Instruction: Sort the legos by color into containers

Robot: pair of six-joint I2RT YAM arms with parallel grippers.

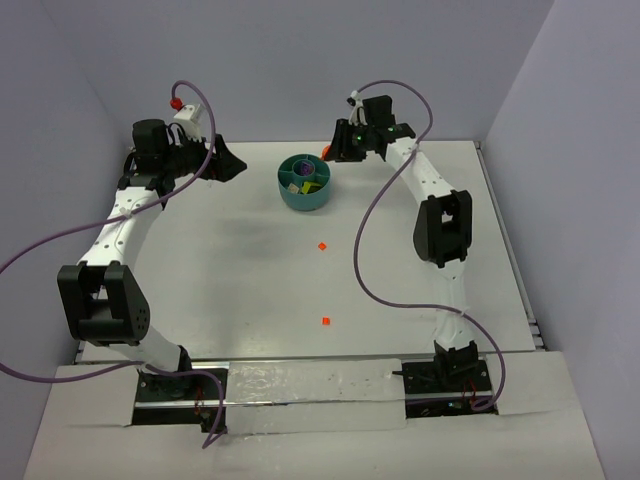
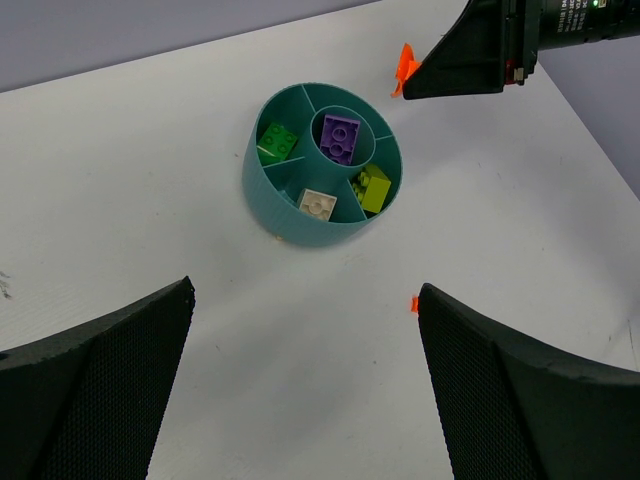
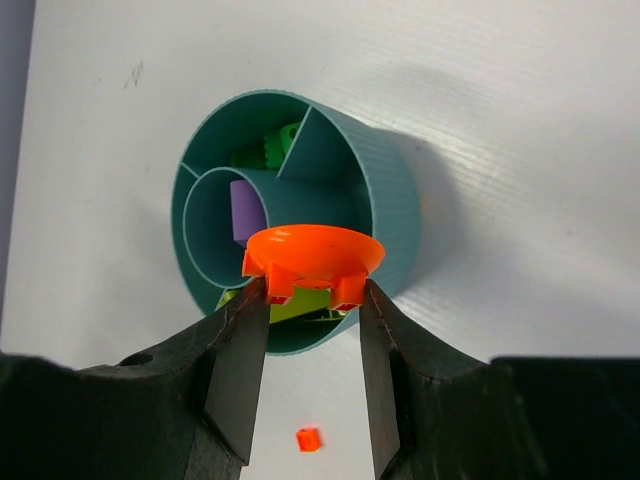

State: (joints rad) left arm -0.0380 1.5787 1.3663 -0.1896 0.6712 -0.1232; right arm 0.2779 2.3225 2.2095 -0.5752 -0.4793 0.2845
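Observation:
The round teal bowl [image 1: 288, 195] stands at the back middle of the table. In the left wrist view the bowl [image 2: 262, 190] holds a purple brick [image 2: 340, 135] in its hub, a dark green brick [image 2: 277, 141], a lime brick [image 2: 372, 187] and a cream brick [image 2: 318, 203] in separate wedges. My right gripper [image 3: 312, 292] is shut on an orange dish-shaped piece [image 3: 315, 258] and holds it just above the bowl's rim [image 3: 395, 215]; the piece also shows from above [image 1: 326, 152]. My left gripper [image 2: 305, 292] is open and empty, left of the bowl.
Two small orange bricks lie loose on the white table, one mid-table [image 1: 322, 245] and one nearer the arms [image 1: 326, 320]. The mid-table one shows in the left wrist view [image 2: 414, 303] and the right wrist view [image 3: 308, 438]. Walls close the back and sides.

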